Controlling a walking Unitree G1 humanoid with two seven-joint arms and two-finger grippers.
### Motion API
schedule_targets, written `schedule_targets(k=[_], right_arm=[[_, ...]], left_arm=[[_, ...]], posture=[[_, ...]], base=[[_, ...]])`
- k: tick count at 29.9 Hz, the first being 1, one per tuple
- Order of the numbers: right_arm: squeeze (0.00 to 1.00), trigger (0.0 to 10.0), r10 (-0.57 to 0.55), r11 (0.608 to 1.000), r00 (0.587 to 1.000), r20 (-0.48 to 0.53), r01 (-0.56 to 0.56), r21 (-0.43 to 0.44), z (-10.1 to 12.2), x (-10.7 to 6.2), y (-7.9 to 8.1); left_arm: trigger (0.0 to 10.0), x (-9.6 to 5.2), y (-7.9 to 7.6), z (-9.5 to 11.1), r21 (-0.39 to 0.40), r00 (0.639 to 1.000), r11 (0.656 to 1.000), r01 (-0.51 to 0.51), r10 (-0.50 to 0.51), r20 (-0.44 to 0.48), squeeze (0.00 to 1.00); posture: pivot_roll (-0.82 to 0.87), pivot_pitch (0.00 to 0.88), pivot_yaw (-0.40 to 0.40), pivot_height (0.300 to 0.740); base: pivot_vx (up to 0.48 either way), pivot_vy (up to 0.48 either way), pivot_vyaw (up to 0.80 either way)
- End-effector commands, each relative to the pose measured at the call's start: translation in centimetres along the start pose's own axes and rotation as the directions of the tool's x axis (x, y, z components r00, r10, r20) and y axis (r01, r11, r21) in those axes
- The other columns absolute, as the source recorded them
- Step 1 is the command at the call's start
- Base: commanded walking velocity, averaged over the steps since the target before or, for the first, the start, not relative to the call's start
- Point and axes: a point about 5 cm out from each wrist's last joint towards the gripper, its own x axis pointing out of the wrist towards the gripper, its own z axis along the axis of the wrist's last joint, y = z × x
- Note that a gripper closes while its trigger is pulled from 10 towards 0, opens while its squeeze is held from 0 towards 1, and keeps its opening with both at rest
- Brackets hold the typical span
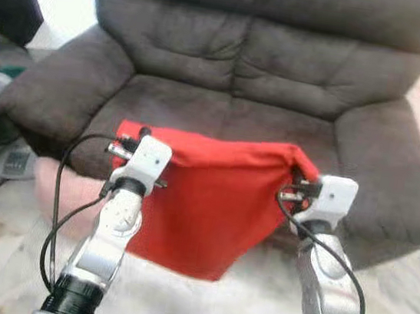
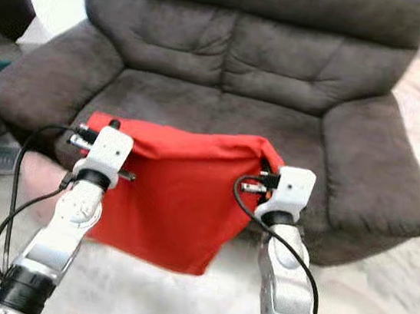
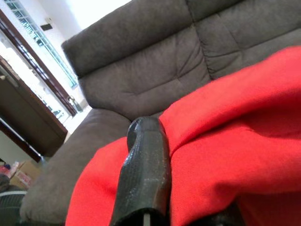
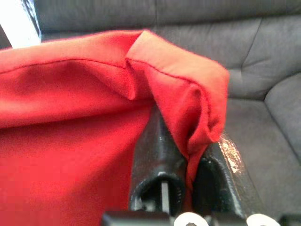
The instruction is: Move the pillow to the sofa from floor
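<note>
A flat red cloth hangs in the air in front of the front edge of the seat of the dark grey-brown upholstered sofa (image 1: pixel 284 66), its upper edge about level with that edge and its lower part drooping toward the pale floor (image 1: pixel 399 306). The left gripper (image 1: pixel 128 145) pinches the cloth's upper left corner, with one black finger (image 3: pixel 145 174) lying across the red cloth, and the right gripper (image 1: pixel 297 176) is clamped on the upper right corner, where a fold of cloth is caught between its two fingers (image 4: pixel 157 155).
</note>
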Motion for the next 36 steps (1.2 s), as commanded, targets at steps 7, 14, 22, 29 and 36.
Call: schedule_targets(k=[7,14,22,29,36], right_arm=[[0.0,10.0,-0.013,1.0,1.0,0.011,0.013,-0.003,0.26,0.1,-0.28],[0.0,10.0,-0.011,1.0,1.0,0.015,0.011,-0.001,0.32,0.21,-0.25],[0.0,10.0,-0.004,1.0,1.0,0.018,0.004,0.0,0.42,0.34,-0.13],[0.0,10.0,0.0,1.0,1.0,0.018,0.0,0.001,0.38,0.39,-0.05],[0.0,10.0,-0.002,1.0,1.0,0.028,0.002,-0.003,0.51,0.5,0.07]], left_arm=[[10.0,0.82,1.2,2.85,-0.038,0.989,0.997,-0.063,0.067,0.132,0.0],[10.0,0.78,1.18,2.85,-0.04,0.989,0.997,-0.066,0.07,0.132,0.0],[10.0,0.77,1.28,2.81,-0.045,0.988,0.997,-0.067,0.073,0.134,0.0],[10.0,0.81,0.93,2.92,-0.076,0.989,0.996,-0.05,0.06,0.138,0.0],[10.0,0.4,0.94,2.93,-0.08,0.987,0.996,-0.047,0.058,0.147,0.0]], posture=[[0.14,0.066,-0.006,0.74],[0.14,0.065,-0.009,0.74],[0.14,0.062,-0.01,0.74],[0.14,0.059,-0.01,0.74],[0.14,0.052,-0.012,0.74]], base=[[0.0,-0.298,0.0],[0.0,-0.297,0.0],[0.0,-0.295,0.0],[0.0,-0.117,-0.7],[0.0,0.0,0.0]])
